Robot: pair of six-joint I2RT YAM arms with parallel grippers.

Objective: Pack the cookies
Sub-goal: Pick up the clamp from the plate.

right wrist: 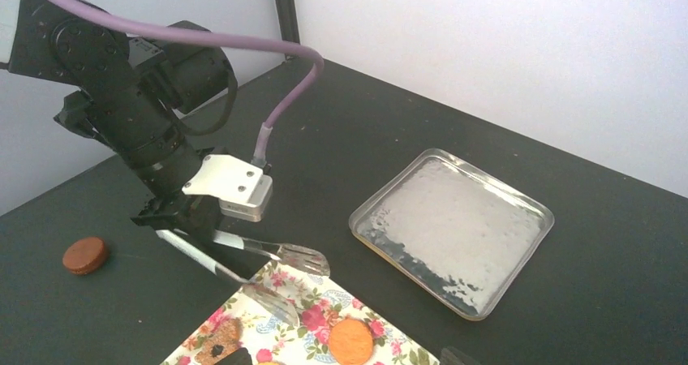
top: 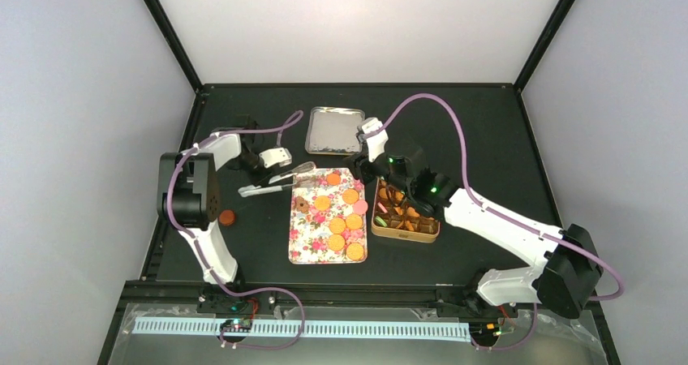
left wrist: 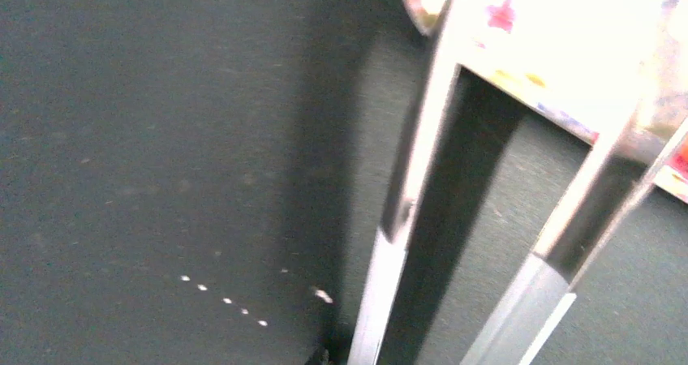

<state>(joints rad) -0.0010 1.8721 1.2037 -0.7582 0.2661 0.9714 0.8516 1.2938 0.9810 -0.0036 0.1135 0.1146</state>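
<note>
Round cookies (top: 337, 225) flat on tray (top: 307, 251)

I am seeing open table (top: 260, 247) left of the flowered tray (top: 308, 245), one stray cookie (top: 227, 216) lying there, while my tongs (top: 280, 182) are hanging over its far corner and my right arm (top: 495, 219) is covering the tin (top: 403, 235).

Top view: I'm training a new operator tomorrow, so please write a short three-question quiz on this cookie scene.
1. True or false: the lone cookie lies on the floral tray.
2. The left gripper holds: A spoon, B tongs, C brush?
3. What container sits just right of the floral tray?
Key: 1 false, it lies on the table; 2 B; 3 the brown tin.
</note>
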